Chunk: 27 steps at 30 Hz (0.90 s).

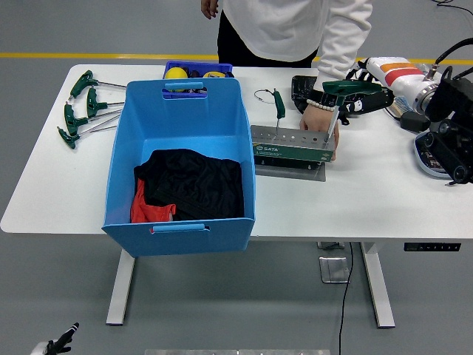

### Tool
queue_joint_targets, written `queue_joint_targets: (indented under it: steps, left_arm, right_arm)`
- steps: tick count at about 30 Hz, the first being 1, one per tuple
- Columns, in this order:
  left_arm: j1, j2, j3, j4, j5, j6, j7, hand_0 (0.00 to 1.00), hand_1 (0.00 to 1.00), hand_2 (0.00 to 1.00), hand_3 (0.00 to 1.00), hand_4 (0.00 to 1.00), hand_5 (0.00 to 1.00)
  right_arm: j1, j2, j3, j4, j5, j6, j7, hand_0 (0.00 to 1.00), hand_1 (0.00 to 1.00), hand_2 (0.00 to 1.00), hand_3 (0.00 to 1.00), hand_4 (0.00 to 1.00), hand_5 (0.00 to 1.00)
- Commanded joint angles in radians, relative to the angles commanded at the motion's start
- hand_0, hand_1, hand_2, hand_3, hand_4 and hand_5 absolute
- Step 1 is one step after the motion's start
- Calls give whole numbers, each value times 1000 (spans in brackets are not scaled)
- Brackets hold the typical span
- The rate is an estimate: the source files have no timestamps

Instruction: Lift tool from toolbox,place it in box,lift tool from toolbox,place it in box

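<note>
One white table (369,200) on a grey floor carries the blue box (181,166) and green toolbox (292,148), where the right hand (362,89) grips a T-handled tool (341,90).

Right hand (363,87) around green T-handle tool (341,90) above toolbox (290,150), person's hand (322,122) alongside.

The white table (369,200) bears a blue box (181,166), grey toolbox (292,148) and loose green-handled tools (81,107).

White table (185,211); small blue bin (194,69) behind; black case (303,87) at far edge; person (295,29) opposite.
</note>
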Motion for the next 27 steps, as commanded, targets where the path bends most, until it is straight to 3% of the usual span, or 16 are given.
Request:
queue_joint_targets:
  steps: [4, 5, 10, 11, 16, 17, 27]
  left_arm:
    - [-3, 0, 14, 0, -13, -1, -3, 747, 792, 792, 770, 792, 771]
    - [-3, 0, 16, 0, -15, -1, -4, 742, 792, 792, 770, 792, 772]
    - [-6, 0, 31, 0, -33, 0, -9, 742, 792, 792, 770, 792, 772]
    - [-7, 0, 33, 0, -36, 0, -10, 743, 792, 792, 769, 791, 768]
    - [-11, 1, 43, 0, -44, -1, -12, 743, 792, 792, 769, 791, 768]
    - [-12, 1, 45, 0, -45, -1, -11, 744, 793, 794, 770, 791, 766]
    - [-12, 1, 88, 0, -86, -2, -20, 743, 793, 795, 770, 791, 766]
  right_arm:
    - [0, 9, -3, -3, 2, -4, -5, 568, 500, 542, 679, 998, 521]
    - [0, 10, -4, -3, 2, -3, -6, 534, 434, 471, 615, 998, 549]
    - [2, 19, -6, 1, 4, 7, -17, 534, 434, 471, 615, 998, 549]
    - [3, 21, -7, 3, 3, 10, -21, 436, 352, 389, 518, 998, 616]
    - [10, 29, -15, 9, -8, 31, -45, 436, 352, 389, 518, 998, 616]
    - [9, 32, -15, 8, -10, 31, -51, 382, 314, 337, 446, 998, 712]
    - [-11, 54, -28, -34, 32, -28, -82, 357, 294, 305, 404, 998, 771]
